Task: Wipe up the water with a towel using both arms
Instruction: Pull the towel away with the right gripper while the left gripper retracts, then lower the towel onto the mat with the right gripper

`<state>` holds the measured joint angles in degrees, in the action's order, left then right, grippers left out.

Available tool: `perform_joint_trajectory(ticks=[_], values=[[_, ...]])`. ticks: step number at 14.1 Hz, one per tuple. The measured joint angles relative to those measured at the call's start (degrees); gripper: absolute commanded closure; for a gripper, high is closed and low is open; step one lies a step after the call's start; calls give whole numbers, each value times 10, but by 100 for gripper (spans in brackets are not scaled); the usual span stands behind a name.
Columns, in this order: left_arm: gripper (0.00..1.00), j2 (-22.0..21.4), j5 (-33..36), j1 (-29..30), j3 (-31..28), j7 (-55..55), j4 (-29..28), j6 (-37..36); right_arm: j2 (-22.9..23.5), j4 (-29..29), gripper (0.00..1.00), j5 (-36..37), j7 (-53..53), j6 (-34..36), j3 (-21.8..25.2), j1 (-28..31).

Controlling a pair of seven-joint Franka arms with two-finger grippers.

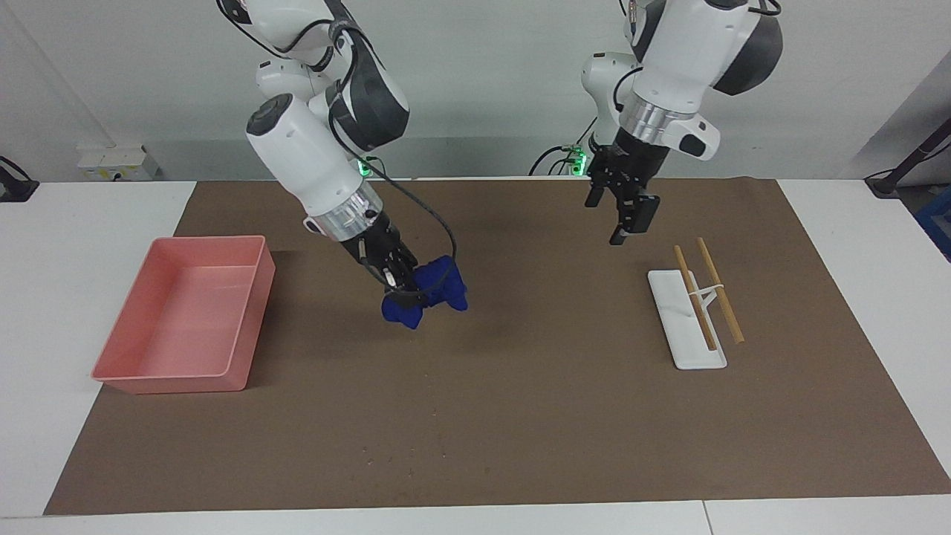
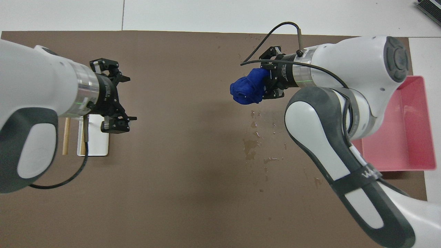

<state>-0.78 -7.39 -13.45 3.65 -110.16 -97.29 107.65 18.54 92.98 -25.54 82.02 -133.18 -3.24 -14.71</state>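
The blue towel (image 1: 435, 291) is a lumpy wad pinched in my right gripper (image 1: 401, 286), which is shut on it high over the middle of the brown mat (image 1: 520, 386); the towel is well clear of the mat. In the overhead view the towel (image 2: 247, 90) sticks out of the right gripper (image 2: 267, 84). Water (image 2: 253, 139) shows there as wet patches and drops on the mat, nearer to the robots than the towel. My left gripper (image 1: 622, 215) is open and empty, raised over the mat beside a white dish; it also shows in the overhead view (image 2: 122, 100).
A pink tray (image 1: 249, 312) sits at the right arm's end of the table, also in the overhead view (image 2: 427, 137). A white oblong dish (image 1: 676, 334) with two wooden chopsticks (image 1: 719, 291) lies at the left arm's end.
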Motion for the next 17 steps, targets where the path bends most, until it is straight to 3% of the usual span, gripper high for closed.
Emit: perform_joint_trajectory(ticks=[5,9,13,17], values=[[0,-18,0,124,-2,201,-22,-41,91,-5,100,0,-62,-109,0,4],[0,-26,0,165,-1,357,-35,-42,159,-24,100,0,-106,-179,0,5],[0,-31,0,206,-1,521,-43,-42,178,-15,100,0,-139,-186,-1,-2],[0,-32,0,210,4,551,-43,-45,172,24,100,0,-177,-188,-1,-2]])
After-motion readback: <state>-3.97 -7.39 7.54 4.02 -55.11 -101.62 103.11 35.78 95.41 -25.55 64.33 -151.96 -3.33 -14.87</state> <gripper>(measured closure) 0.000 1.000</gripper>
